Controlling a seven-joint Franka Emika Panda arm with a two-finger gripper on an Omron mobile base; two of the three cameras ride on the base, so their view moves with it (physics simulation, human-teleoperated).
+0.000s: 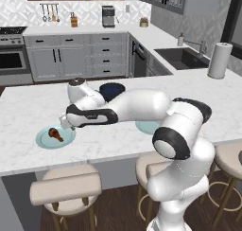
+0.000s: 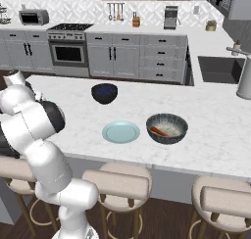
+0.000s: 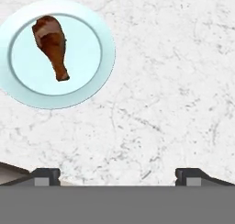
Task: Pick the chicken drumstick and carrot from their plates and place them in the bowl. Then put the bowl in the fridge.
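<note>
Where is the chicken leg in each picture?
Left base view: the chicken drumstick lies on a teal plate, lower left.
Right base view: I can't see it there.
Hand view: the drumstick is on that plate, upper left.
Shared landmark: the white marble counter.

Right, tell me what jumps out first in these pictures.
The white arm stretches low across the marble island, its open end effector above bare counter beside the chicken drumstick, which lies on a teal plate. Farther along, the carrot already lies in a grey bowl, near an empty plate.

Brown chicken drumstick (image 3: 51, 45) lies flat on a pale teal plate (image 3: 98, 76).
</note>
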